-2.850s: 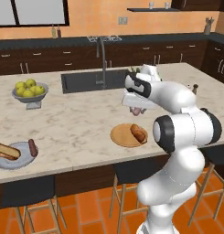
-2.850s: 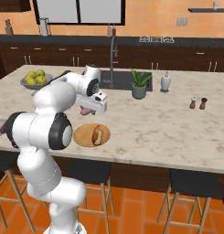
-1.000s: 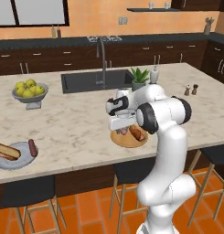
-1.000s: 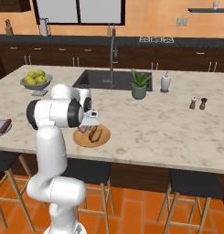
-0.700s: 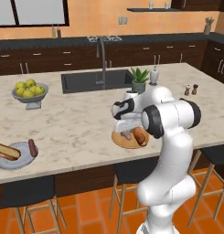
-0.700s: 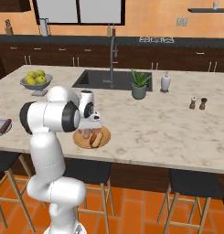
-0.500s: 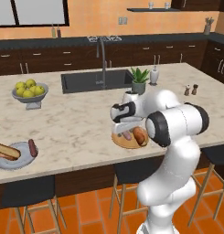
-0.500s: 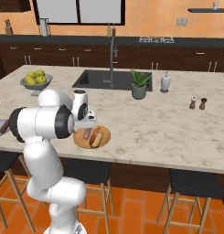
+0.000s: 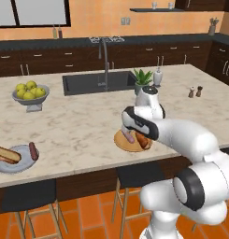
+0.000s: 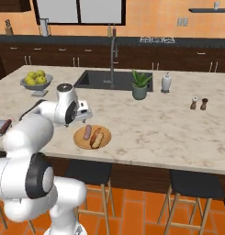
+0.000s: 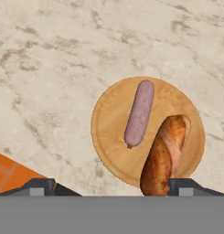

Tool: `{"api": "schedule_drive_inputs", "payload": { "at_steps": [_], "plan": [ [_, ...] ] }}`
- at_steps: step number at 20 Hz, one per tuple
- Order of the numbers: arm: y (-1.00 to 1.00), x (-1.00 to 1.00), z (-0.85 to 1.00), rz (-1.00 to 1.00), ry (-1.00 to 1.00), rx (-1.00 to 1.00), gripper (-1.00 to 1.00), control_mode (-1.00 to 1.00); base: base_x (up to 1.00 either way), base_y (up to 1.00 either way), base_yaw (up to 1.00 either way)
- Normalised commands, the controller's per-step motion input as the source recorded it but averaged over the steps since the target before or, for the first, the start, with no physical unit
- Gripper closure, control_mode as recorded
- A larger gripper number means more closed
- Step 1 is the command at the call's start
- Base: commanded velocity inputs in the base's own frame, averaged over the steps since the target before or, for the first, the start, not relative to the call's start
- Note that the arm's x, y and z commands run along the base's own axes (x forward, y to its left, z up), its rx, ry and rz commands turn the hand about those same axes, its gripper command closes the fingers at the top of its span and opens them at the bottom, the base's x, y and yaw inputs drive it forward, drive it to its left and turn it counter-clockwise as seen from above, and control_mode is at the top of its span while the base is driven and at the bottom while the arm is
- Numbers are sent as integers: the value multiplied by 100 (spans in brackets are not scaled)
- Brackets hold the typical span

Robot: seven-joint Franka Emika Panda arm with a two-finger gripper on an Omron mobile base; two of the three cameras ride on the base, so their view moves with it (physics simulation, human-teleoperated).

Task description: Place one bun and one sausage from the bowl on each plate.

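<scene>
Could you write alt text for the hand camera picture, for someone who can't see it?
A round tan wooden plate on a pale marble counter holds a pinkish sausage and a browned bun lying side by side, seen from above. The open gripper shows its two dark fingertips at the bottom.

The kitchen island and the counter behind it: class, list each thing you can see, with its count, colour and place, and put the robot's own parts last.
Tan round wooden plate: one, near the island's front edge.
Pink sausage: one, on the tan plate.
Golden-brown bun: one, beside the sausage on that plate.
Pale grey round plate: one, at the island's left, holding a second bun and sausage.
Grey pedestal bowl of yellow-green apples: one, left of the sink.
Dark sink with faucet: one, island middle.
Green potted plant: one, right of the sink.
White soap bottle: one, beside the plant.
Salt and pepper shakers: two, island right.
Claw: one, dark tips, open above the tan plate.
</scene>
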Motion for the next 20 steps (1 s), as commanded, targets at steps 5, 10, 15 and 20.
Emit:
{"api": "schedule_drive_inputs", "payload": {
  "at_steps": [5, 10, 15, 20],
  "plan": [
    [-36, -88, 100, 0, -2, 0, -100, -100, 0, 0, 0],
    [-23, -100, 100, 0, 3, 0, -100, -100, 0, 0, 0],
    [-12, -100, 100, 0, 5, 0, -100, -100, 0, 0, 0],
    [-3, -95, 82, 0, 10, 0, -100, -100, 0, 0, 0]
  ]
}}
